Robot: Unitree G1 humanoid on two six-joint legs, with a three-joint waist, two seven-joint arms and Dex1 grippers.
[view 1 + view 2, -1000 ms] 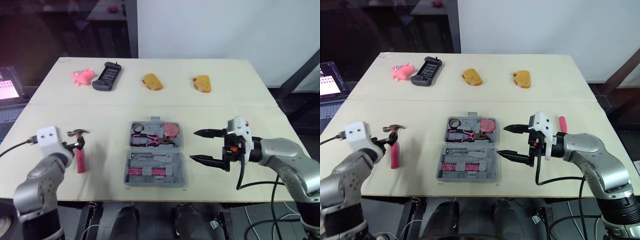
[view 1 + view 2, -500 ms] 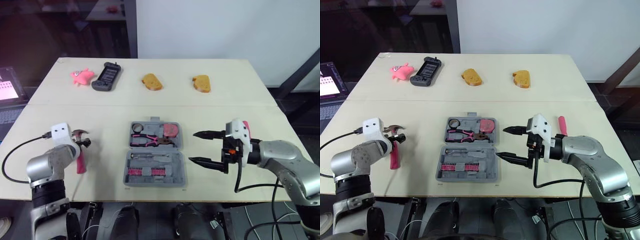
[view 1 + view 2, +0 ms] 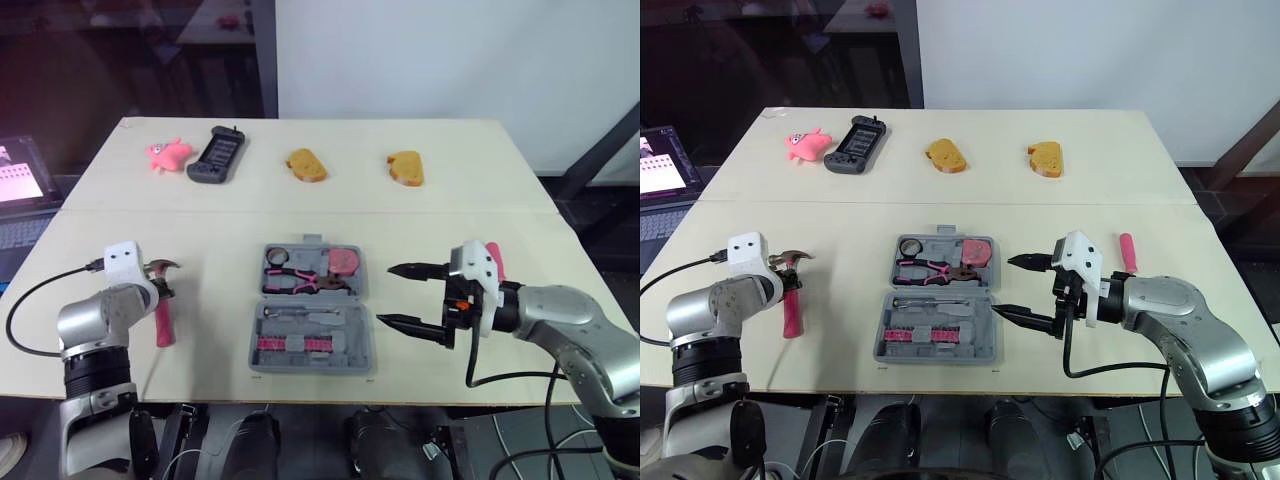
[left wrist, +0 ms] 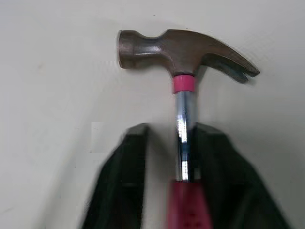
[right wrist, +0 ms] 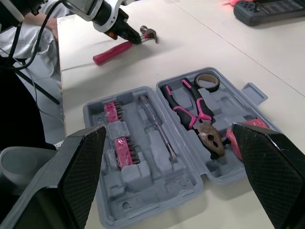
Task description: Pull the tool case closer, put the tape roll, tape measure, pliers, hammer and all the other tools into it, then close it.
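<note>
**Item 1: hammer** (image 3: 162, 312). Lies flat on the worktop (image 3: 210, 235). Its steel neck runs between the 2 fingers (image 4: 134, 157) of the left gripper (image 4: 172, 136). 1 finger sits against the shaft and the other stands apart from it, so the fingers are released and not yet clamped. Gripping here, close to the heavy head, probably limits swing when lifting.
Long axis: head just beyond the fingertips, pink handle back under the wrist. The claw points toward the case.

**Item 2: tool case** (image 3: 352, 350). Lid open, lying flat, just off the tips of the right gripper (image 3: 387, 294), whose fingers are spread wide and hold nothing. It looks ready to steady or drag the case. Pliers (image 3: 300, 281), tape roll (image 3: 275, 255) and tape measure (image 3: 343, 259) are already seated inside.
</note>
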